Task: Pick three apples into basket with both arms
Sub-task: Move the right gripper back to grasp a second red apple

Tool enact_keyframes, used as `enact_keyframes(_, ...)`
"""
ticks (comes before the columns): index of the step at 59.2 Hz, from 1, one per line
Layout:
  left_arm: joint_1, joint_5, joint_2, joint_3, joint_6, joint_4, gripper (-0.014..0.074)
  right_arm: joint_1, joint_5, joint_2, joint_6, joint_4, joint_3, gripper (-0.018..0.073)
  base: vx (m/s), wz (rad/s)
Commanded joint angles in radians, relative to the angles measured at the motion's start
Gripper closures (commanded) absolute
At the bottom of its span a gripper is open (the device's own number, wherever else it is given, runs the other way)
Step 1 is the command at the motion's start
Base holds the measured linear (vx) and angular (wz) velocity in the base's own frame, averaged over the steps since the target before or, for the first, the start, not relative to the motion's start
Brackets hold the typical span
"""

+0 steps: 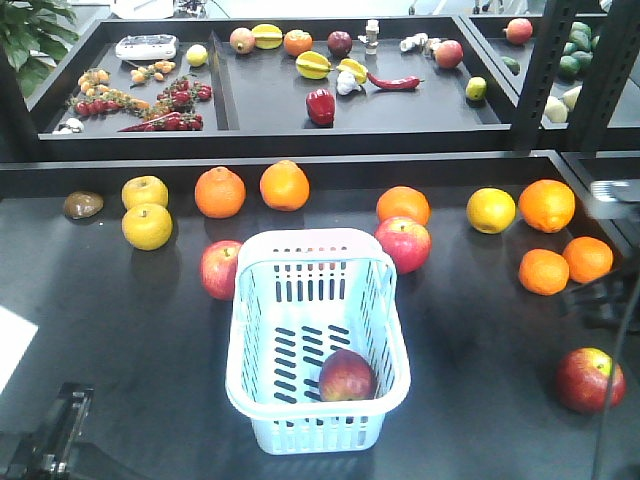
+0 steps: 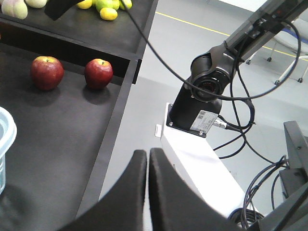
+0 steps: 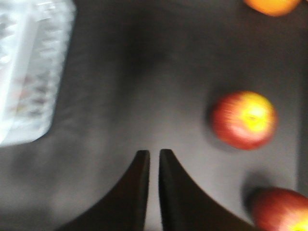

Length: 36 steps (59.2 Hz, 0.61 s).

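One apple lies inside the pale blue basket on the black table, a second apple sits just beside its left wall, and the left gripper and right gripper are both pressed together, empty.

apple in upright basket, four apples outside

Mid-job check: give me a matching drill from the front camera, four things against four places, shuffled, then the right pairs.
Things
1. basket
2. red bell pepper
3. brown fruit
4. apple with a yellow patch

Places
a. far left of the table, beside a yellow fruit
b. on the upper tray
c. mid-table, with a dark red apple inside
d. near right corner, close to another apple

Pairs: 1-c, 2-b, 3-a, 4-d.
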Motion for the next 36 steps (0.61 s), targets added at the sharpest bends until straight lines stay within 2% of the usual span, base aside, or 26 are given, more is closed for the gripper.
enact_keyframes(1, 0.0, -0.154, -0.006, -0.024, -0.001, 0.017, 0.0602, -0.11, -0.086, 0.039, -0.011, 0.025, -0.026, 0.0377, 0.0, 0.0)
enact_keyframes(10, 0.0, -0.154, -0.006, -0.024, -0.001, 0.017, 0.0602, -0.217, -0.034, 0.161, 0.004, 0.036, -0.101, 0.009, 0.0, 0.0)
enact_keyframes(15, 0.0, -0.154, -0.006, -0.024, -0.001, 0.017, 0.0602, -0.234, -0.005, 0.229, 0.004, 0.033, -0.16, -0.0074, 0.0, 0.0)
enact_keyframes(19, 0.0, -0.154, -0.006, -0.024, -0.001, 0.017, 0.0602, -0.235, -0.004, 0.278, 0.003, 0.03, -0.205, -0.0169, 0.0, 0.0)
enact_keyframes(36, 0.0, -0.154, -0.006, -0.024, -0.001, 0.017, 0.0602, -0.231, 0.041, 0.456, 0.0, 0.003, -0.372, -0.0146, 0.0, 0.0)
